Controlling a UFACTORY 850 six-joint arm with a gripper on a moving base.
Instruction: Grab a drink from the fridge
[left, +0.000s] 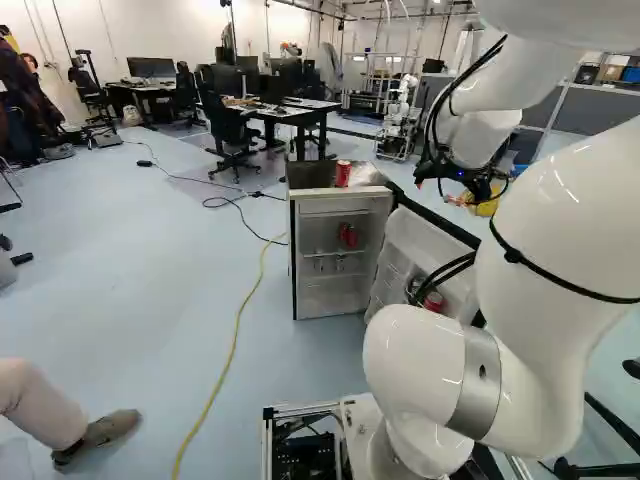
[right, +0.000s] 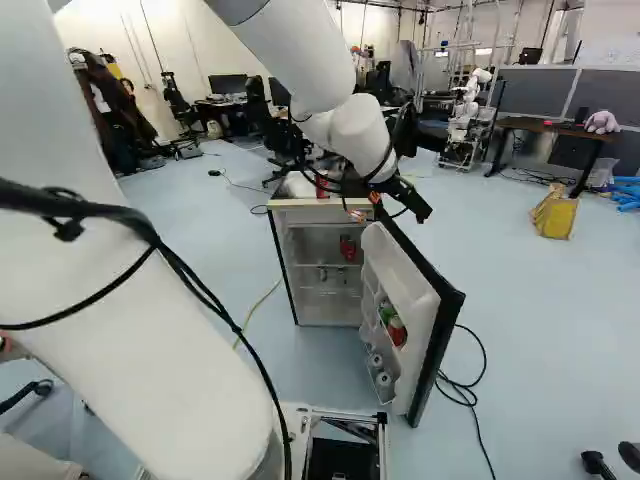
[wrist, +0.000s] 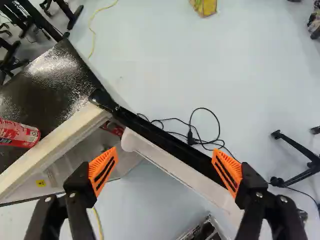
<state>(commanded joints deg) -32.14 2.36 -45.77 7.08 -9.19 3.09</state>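
Hanging above the swung-out black-and-white fridge door (wrist: 170, 164), the black two-fingered gripper (left: 474, 197) stands open, orange pads spread wide. Upright red metal can (wrist: 19, 134): on the small fridge's glossy dark top (wrist: 47, 87), ahead of the hand, off to one side. Lower than the hand: red cans (left: 348, 236) on an inner shelf; red can (right: 397, 331), green can (right: 387, 312) in the door rack.
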